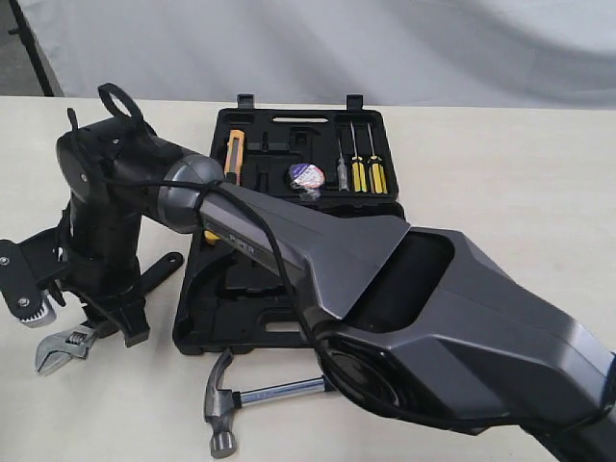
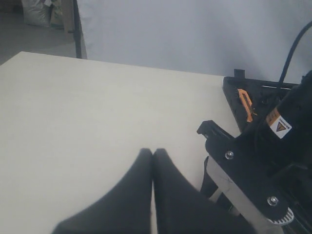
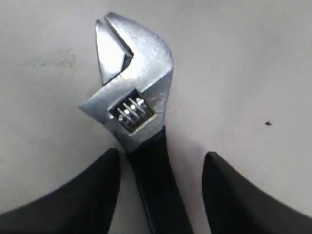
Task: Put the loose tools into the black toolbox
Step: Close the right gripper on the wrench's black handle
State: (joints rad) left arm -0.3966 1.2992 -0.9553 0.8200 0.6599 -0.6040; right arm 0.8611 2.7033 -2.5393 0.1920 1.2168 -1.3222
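Black toolbox (image 1: 207, 308) open, tape roll (image 1: 307, 178) and screwdrivers (image 1: 358, 173) inside, wrench (image 1: 63, 348), hammer (image 1: 260, 395) outside

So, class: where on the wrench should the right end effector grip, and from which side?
The black handle just behind the silver head, from above. The wrench lies flat on the table, and its slim, straight handle runs between the fingers of the open right end effector; the head is wider.
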